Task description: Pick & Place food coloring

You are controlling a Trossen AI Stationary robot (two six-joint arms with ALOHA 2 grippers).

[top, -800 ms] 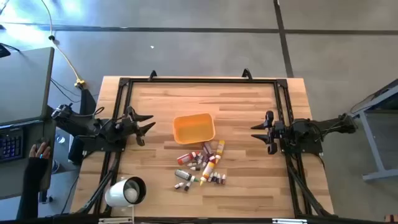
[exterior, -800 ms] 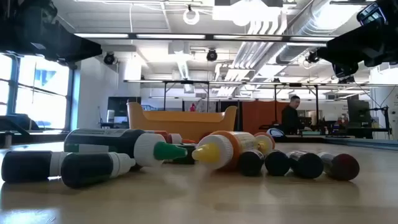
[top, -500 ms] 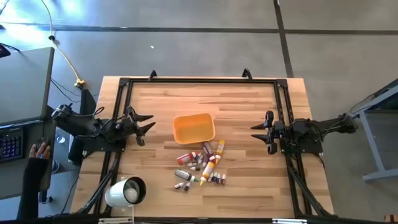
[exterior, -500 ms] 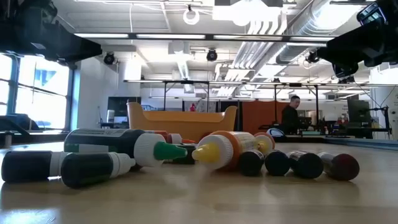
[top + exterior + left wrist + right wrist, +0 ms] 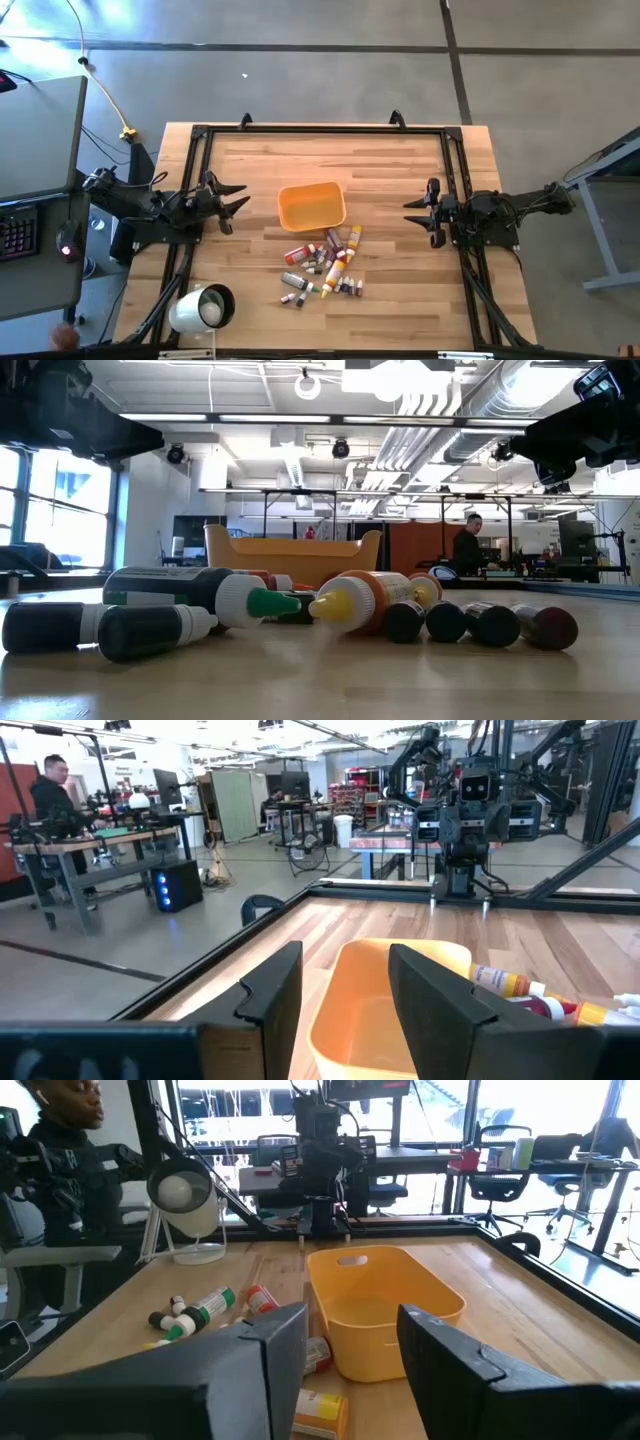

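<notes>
The food coloring bottles (image 5: 325,264) lie on their sides in a loose heap on the wooden table, just on the near side of the square orange tray (image 5: 311,206); the low view shows them close up (image 5: 300,610), dark, yellow and red, with pale caps. My left gripper (image 5: 238,197) hovers open at the table's left side, pointing at the tray. My right gripper (image 5: 412,212) hovers open at the right side, also pointing inward. Each wrist view shows the tray (image 5: 370,1010) (image 5: 385,1310) ahead between the open fingers.
A white lamp-like object (image 5: 203,309) stands near the table's near-left corner. A black frame (image 5: 320,130) runs around the table's edges. A desk with a keyboard (image 5: 20,235) stands left of the table. A person (image 5: 60,1150) sits beyond the table's left side.
Both arms have kept still. A person's hand and sleeve at the desk left of the table have drawn away toward the near edge of the picture.
</notes>
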